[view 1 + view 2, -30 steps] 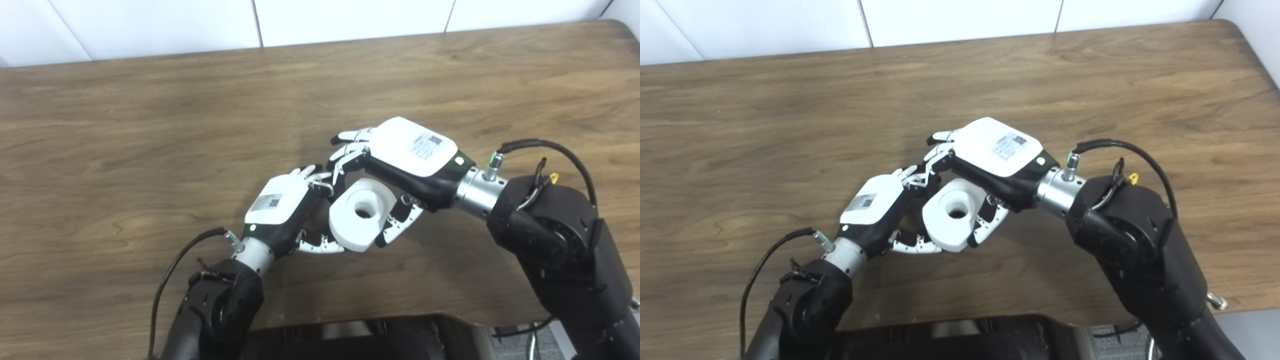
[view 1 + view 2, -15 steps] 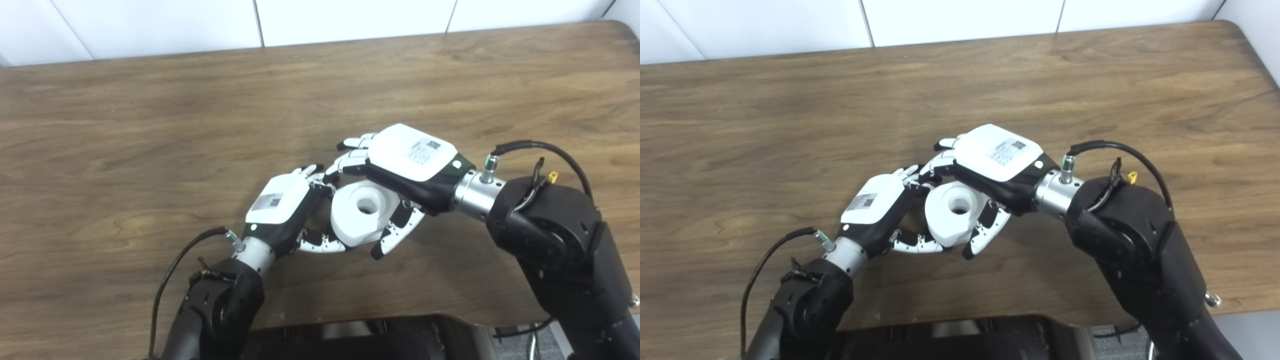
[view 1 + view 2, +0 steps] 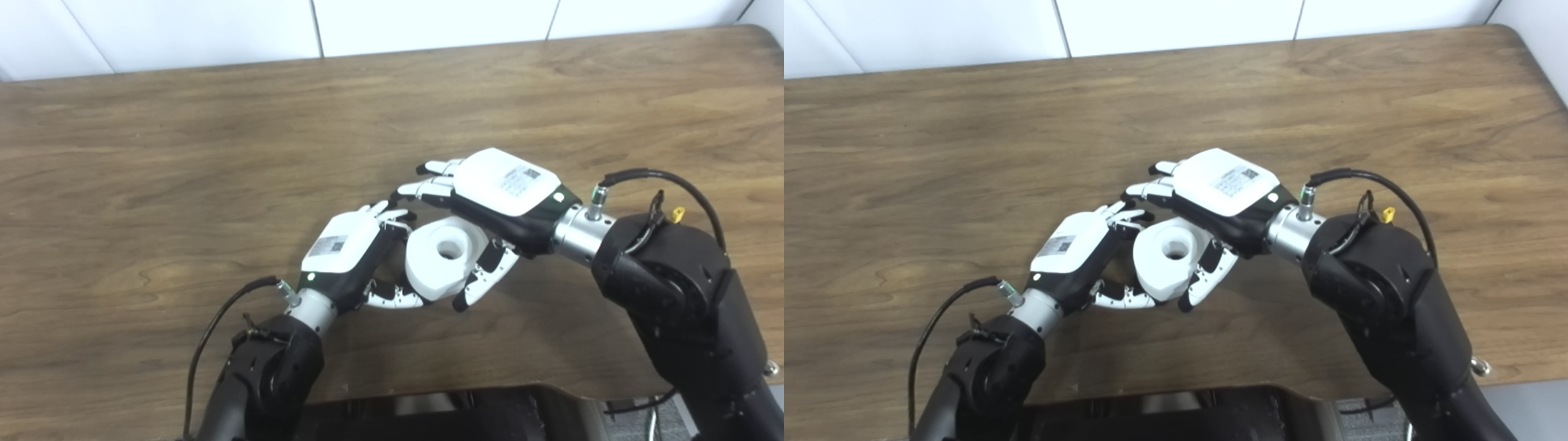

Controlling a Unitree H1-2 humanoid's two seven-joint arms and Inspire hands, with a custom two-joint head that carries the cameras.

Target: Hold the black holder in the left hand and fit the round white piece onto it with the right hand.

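Nearest me, my left hand (image 3: 343, 251) curls its fingers (image 3: 392, 299) under and beside the round white piece (image 3: 444, 257), bore up; whatever black holder it grips is hidden. From the right, my right hand (image 3: 502, 199) cups that piece loosely, thumb below, fingers spread above, barely touching. Beyond lies the wooden tabletop (image 3: 245, 135)

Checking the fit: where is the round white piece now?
The round white piece is mid-frame in both views, above the table, between the left hand and right hand.
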